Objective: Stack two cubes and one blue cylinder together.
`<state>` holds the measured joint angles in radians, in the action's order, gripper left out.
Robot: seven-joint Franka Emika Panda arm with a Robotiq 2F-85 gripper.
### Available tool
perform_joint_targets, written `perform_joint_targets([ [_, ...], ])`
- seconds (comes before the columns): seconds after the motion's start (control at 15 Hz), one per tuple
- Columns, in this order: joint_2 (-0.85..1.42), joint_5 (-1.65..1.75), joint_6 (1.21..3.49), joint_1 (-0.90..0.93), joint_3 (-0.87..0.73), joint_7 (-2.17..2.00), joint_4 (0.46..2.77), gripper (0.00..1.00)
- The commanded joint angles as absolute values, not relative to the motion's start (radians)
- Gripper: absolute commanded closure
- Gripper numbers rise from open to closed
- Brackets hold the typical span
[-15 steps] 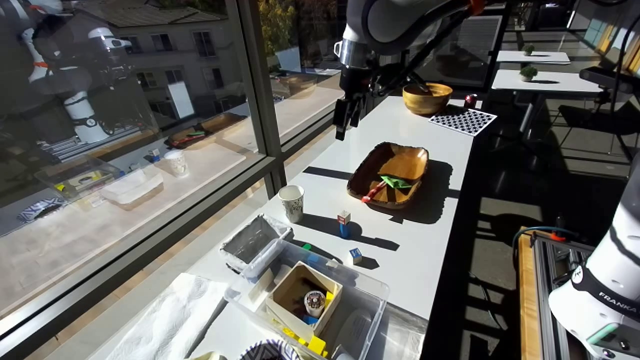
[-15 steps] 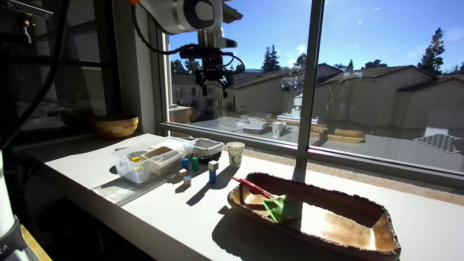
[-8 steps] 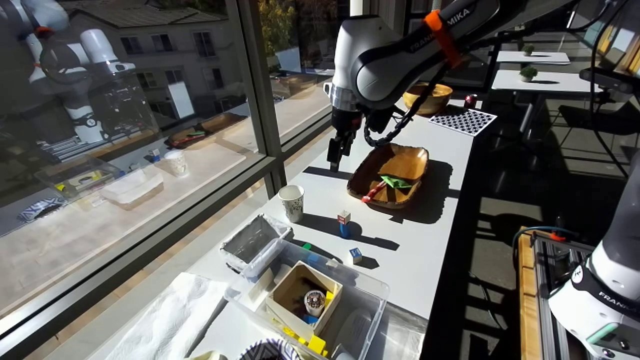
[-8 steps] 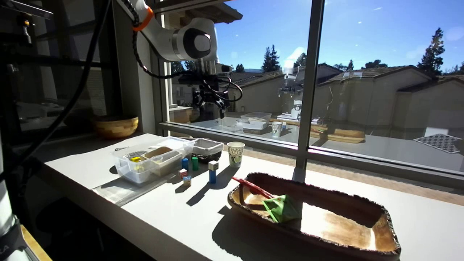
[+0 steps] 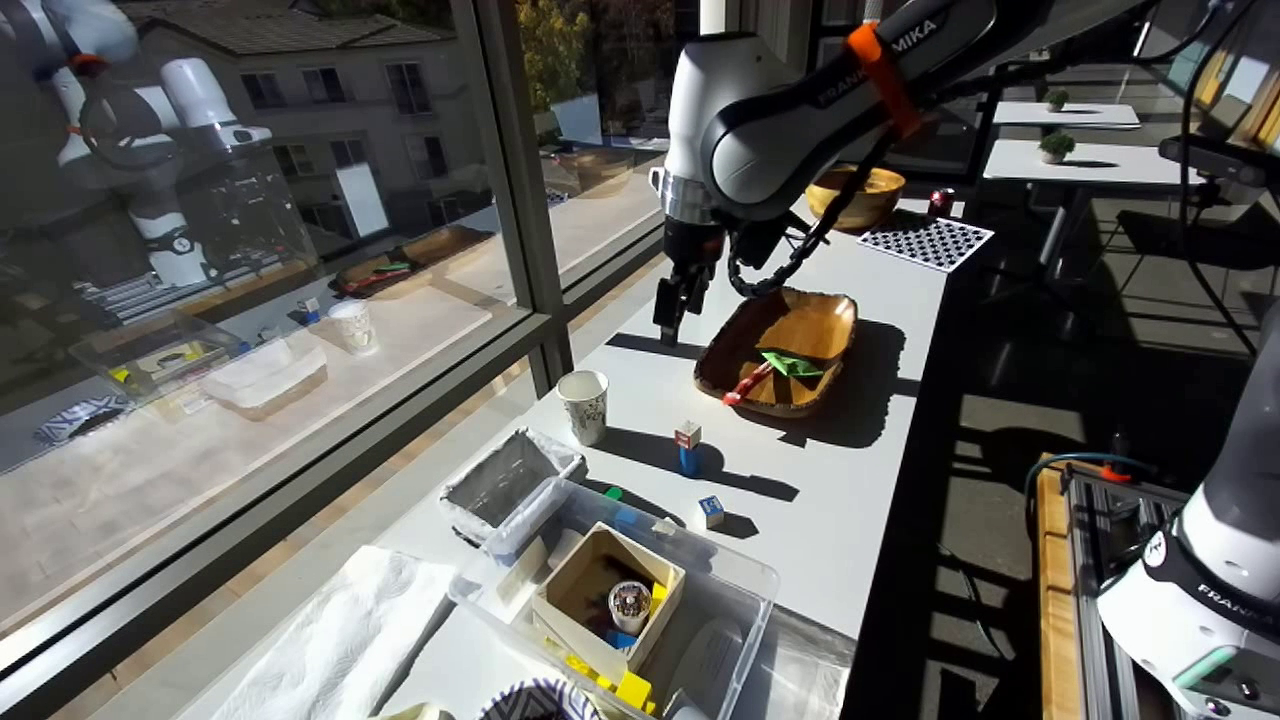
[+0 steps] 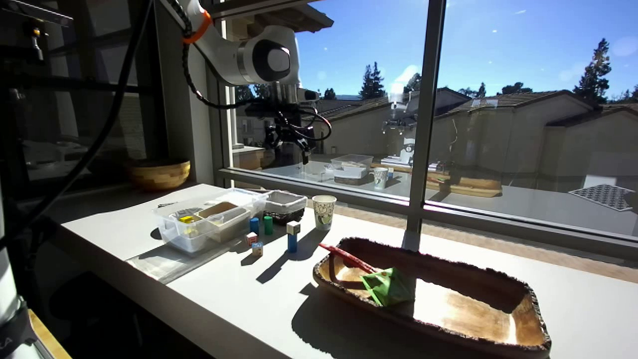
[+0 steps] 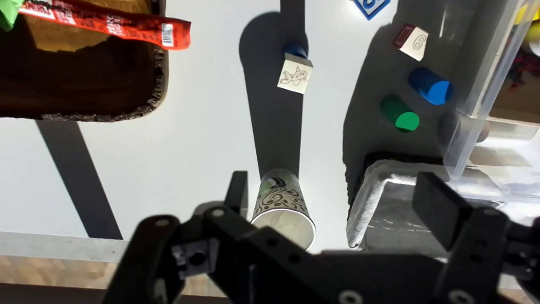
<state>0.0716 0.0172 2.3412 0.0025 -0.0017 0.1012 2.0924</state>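
A wooden cube (image 6: 293,228) rests on top of an upright blue cylinder (image 6: 292,244); this pair also shows in an exterior view, with the cube (image 5: 687,434) above the cylinder (image 5: 688,461). In the wrist view the cube's fish face (image 7: 295,75) hides most of the cylinder (image 7: 296,50). A blue-edged cube (image 6: 257,249) and a red-and-white cube (image 6: 251,239) lie loose beside it. A second blue cylinder (image 7: 430,86) stands next to a green cylinder (image 7: 400,113). My gripper (image 7: 335,198) is open and empty, high above the table near the window, apart from all blocks; it shows in an exterior view (image 6: 292,160).
A patterned paper cup (image 6: 324,212) and a lined basket (image 5: 508,480) stand by the window. A clear plastic tub (image 5: 760,590) holds a wooden box. A wooden tray (image 6: 433,319) with a red and a green packet lies beyond the blocks. The window frame (image 5: 520,200) is close to the arm.
Over the last second the arm and gripper have come down towards the table, nearly all of it in the first half second. The gripper stays open. The blocks have not moved.
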Motion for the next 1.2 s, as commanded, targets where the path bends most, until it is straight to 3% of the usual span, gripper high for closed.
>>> perform_joint_targets([
  [0.0, 0.120, 0.034, 2.317, 0.005, -0.008, -0.061, 2.100, 0.00],
  [0.47, 0.158, -0.047, 2.434, -0.001, -0.002, -0.066, 2.196, 0.00],
  [1.13, 0.298, -0.187, 2.791, 0.000, 0.049, -0.002, 2.292, 0.00],
])
